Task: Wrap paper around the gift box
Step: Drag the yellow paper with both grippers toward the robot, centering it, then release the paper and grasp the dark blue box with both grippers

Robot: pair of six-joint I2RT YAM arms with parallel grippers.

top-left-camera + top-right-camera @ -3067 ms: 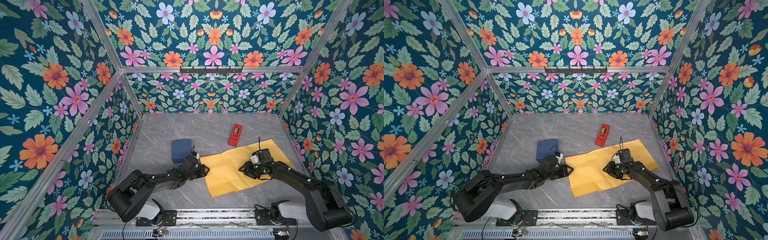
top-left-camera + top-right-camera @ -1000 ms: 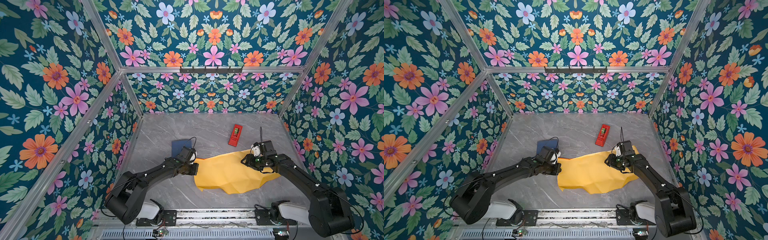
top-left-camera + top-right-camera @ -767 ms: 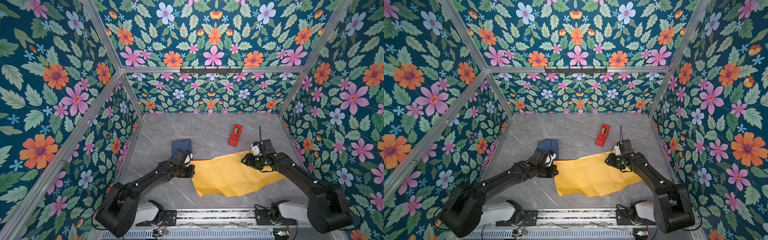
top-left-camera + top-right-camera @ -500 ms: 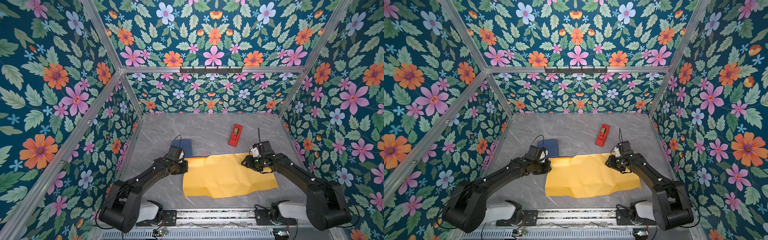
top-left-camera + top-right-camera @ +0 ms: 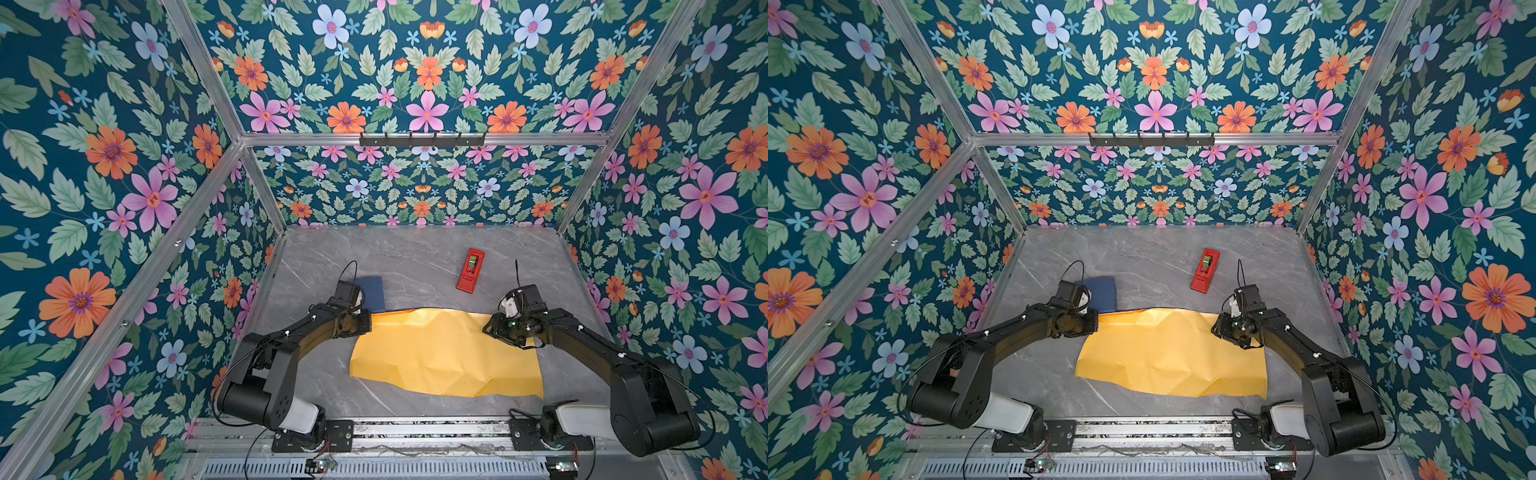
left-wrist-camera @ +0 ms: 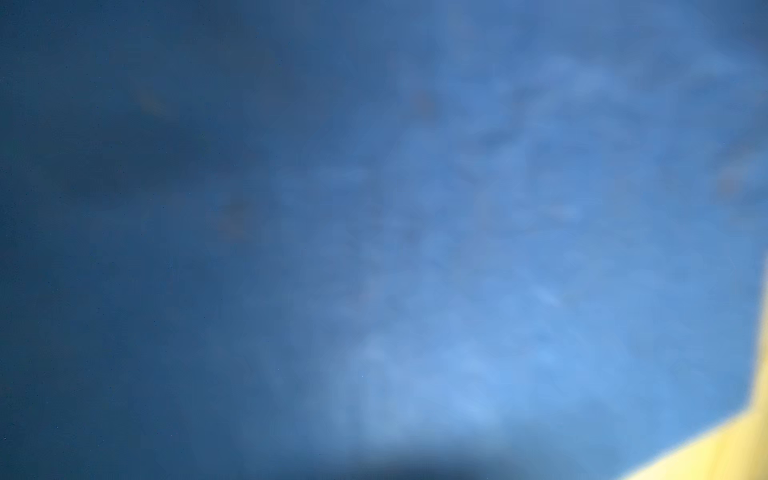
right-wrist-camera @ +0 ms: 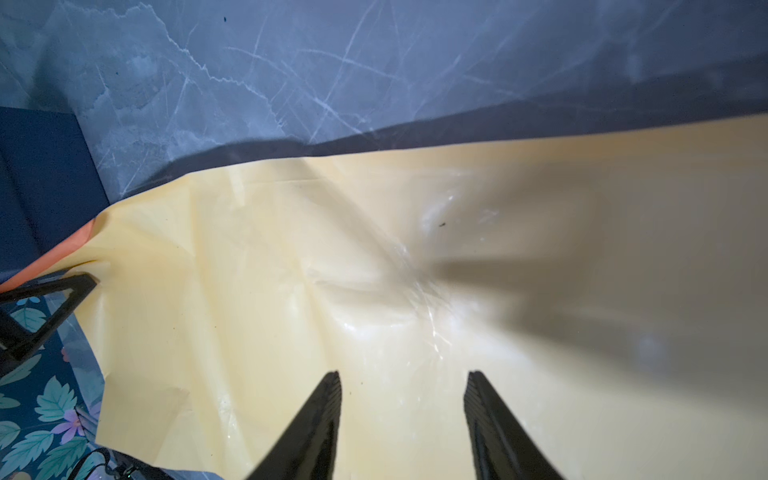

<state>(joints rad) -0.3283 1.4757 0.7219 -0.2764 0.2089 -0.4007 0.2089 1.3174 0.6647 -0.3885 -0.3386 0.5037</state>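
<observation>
Left wrist view all blur: blue field, probably the gift box [image 6: 415, 249] pressed close; paper [image 6: 715, 457] a cut-off sliver; in both top views my left arm [image 5: 316, 328] hides part of the box.

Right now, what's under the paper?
Grey table shows around the paper, which lies creased but mostly flat. The box sits at its far left corner, mostly uncovered. Paper is opaque: what's beneath is hidden.
</observation>
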